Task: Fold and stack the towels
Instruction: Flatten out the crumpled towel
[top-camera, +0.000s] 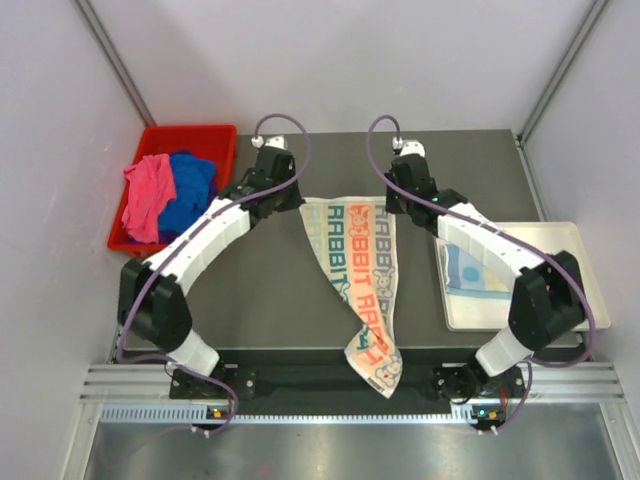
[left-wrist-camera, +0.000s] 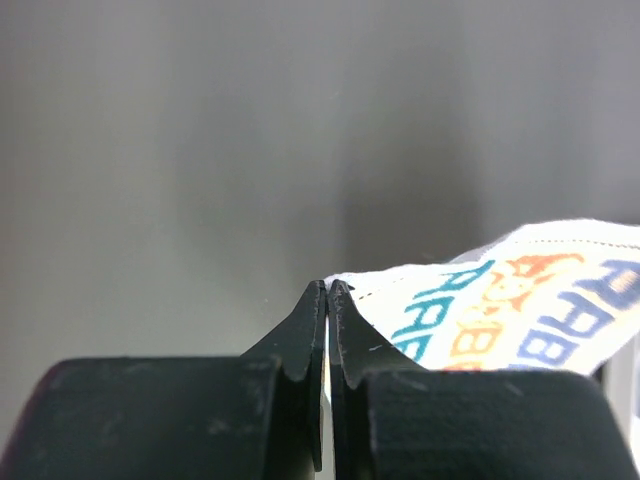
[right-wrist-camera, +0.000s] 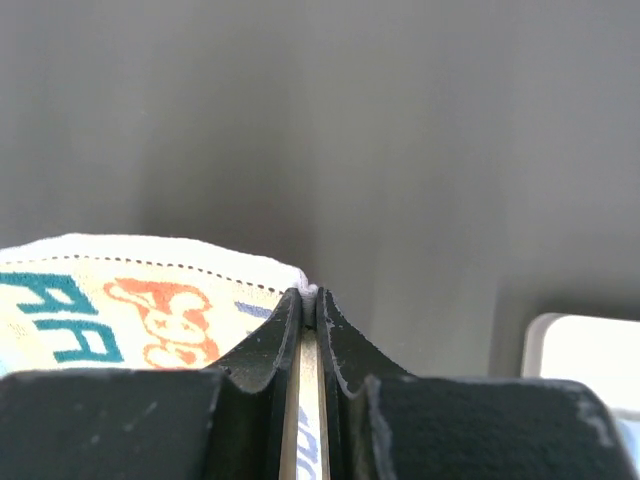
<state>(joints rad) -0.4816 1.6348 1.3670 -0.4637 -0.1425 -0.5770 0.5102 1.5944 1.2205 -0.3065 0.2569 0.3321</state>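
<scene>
We hold the cream lettered towel (top-camera: 352, 255) by both far corners: left jaws clamped shut on the left one, right jaws shut on the right. It stretches between them over the dark bench (top-camera: 260, 290), tail draped over the near edge.

The left gripper (left-wrist-camera: 327, 287) fills the near edge of the view, its two black jaws pressed together with a thin sliver of cloth showing between them. They pinch the corner of the cream towel (left-wrist-camera: 520, 300), which spreads to the right, lifted and slightly creased, with teal, orange and blue lettering and a stitched hem. Beyond lies the dark grey table (left-wrist-camera: 200, 150), out of focus.
</scene>
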